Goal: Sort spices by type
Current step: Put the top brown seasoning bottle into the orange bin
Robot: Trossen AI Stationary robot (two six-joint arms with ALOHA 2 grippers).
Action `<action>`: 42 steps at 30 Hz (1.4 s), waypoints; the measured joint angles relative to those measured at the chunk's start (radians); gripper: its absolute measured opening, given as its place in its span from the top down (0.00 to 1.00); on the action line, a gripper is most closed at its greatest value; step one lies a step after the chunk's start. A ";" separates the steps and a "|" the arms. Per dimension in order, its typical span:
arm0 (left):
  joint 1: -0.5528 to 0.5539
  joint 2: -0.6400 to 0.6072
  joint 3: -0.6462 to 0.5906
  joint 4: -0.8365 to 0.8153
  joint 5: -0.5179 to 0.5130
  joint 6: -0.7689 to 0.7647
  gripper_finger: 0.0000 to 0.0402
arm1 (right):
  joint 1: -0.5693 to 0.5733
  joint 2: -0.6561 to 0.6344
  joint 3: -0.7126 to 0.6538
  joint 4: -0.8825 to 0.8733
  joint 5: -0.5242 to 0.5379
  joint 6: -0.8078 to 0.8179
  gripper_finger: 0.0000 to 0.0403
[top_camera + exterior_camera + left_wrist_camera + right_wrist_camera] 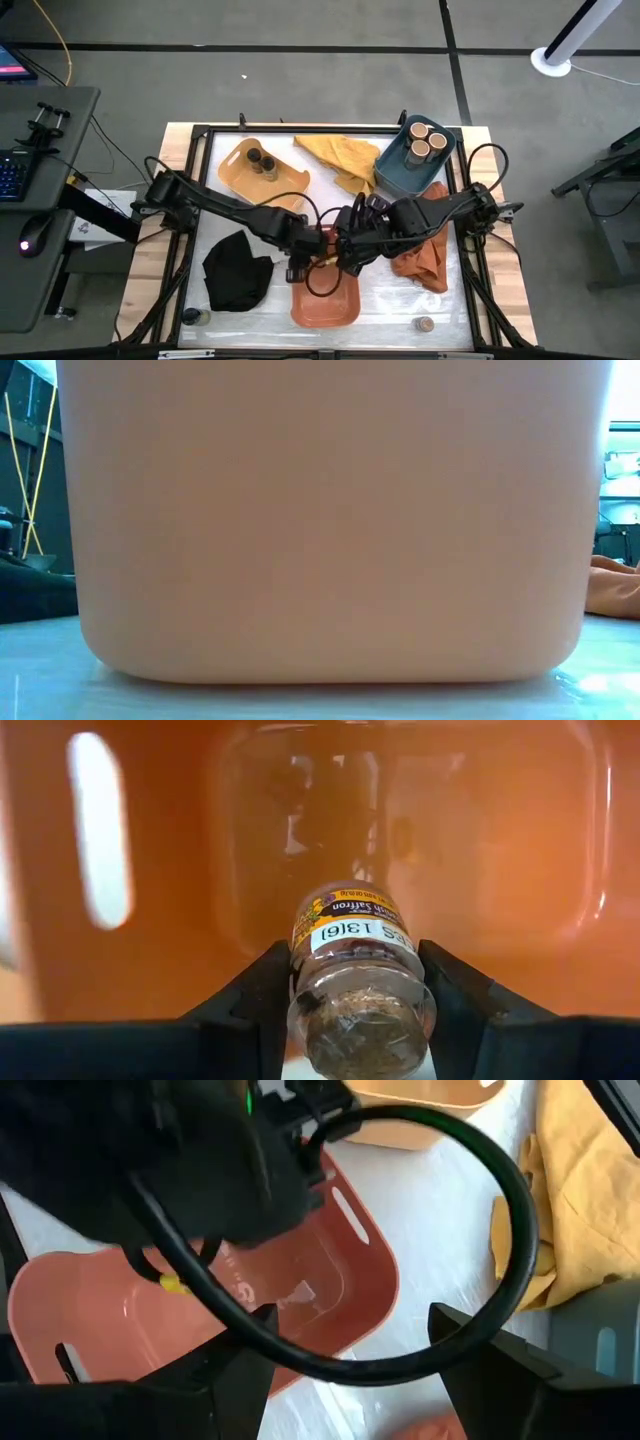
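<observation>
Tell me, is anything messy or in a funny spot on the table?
Yes. Two small spice jars stand alone at the table's near edge: a tan-topped jar and a dark jar, outside every tub. The crumpled yellow cloth drapes against the blue plastic tub.

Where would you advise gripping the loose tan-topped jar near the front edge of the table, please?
The tan-topped jar appears to stand upright on the table, apart from the orange tub and the orange cloth. I would come straight down from above and close on its round side wall just below the lid, since nothing crowds it. The right gripper is nearer.
</observation>
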 joint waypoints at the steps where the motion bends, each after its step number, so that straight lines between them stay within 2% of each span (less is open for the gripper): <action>1: 0.001 0.011 0.001 0.010 0.000 0.000 0.64 | 0.000 0.000 0.000 0.000 0.001 0.000 0.37; 7: 0.018 0.057 0.001 0.000 0.000 0.001 0.64 | 0.000 0.000 0.000 0.004 0.001 -0.002 0.37; 21: 0.040 0.065 0.000 -0.011 0.004 0.055 0.64 | -0.002 0.000 0.000 0.009 0.008 -0.027 0.37; 26: 0.040 0.065 0.000 -0.011 0.006 0.071 0.52 | -0.002 0.000 0.000 0.009 0.006 -0.037 0.37; 29: 0.040 0.065 0.000 -0.010 0.006 0.080 0.48 | -0.002 0.000 0.000 0.008 0.005 -0.043 0.37; 42: 0.040 0.065 -0.001 -0.010 0.006 0.080 0.51 | -0.002 0.000 0.000 0.008 0.002 -0.045 0.37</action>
